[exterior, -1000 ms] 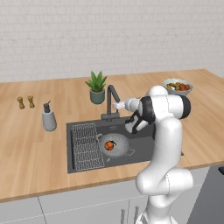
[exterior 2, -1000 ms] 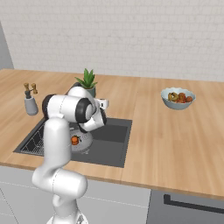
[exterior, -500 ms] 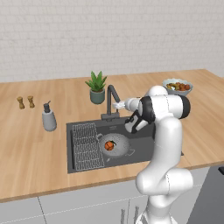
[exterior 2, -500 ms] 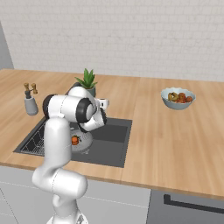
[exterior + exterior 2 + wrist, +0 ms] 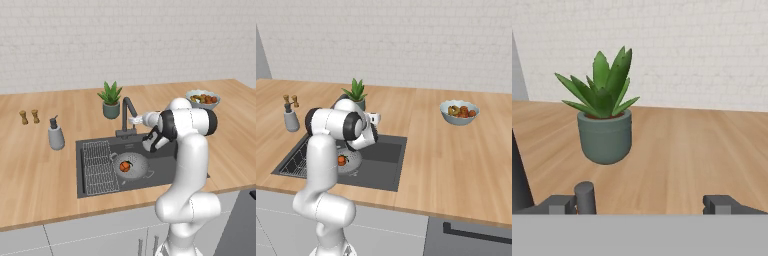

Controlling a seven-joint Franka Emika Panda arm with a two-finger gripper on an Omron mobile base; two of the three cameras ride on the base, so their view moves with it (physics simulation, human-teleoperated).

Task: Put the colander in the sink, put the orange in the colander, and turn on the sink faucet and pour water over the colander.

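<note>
**End effector open at the faucet, orange already in the colander**

My end effector [image 5: 646,204] stands wide open with nothing between its fingertips; in the hand view the two dark tips sit far apart. A short dark post rises just inside the one at the left of that view, which I take to be the faucet's handle. The potted plant [image 5: 604,117] stands beyond on the counter [image 5: 702,145].

From the left base view the end effector [image 5: 133,120] sits right by the faucet [image 5: 127,116], near the lower half of its post. The colander [image 5: 131,166] rests in the sink [image 5: 160,161] beside the wire rack [image 5: 99,167], with the orange [image 5: 124,166] inside it. I see no water, so I judge only the faucet step remains.

The faucet should be rigid and smooth, fixed at its base. I would push the handle, not pinch the slick spout. The colander looks light and could shift if bumped.

Compared with a second ago, nothing has visibly moved: arm, colander and orange hold the same places.
</note>
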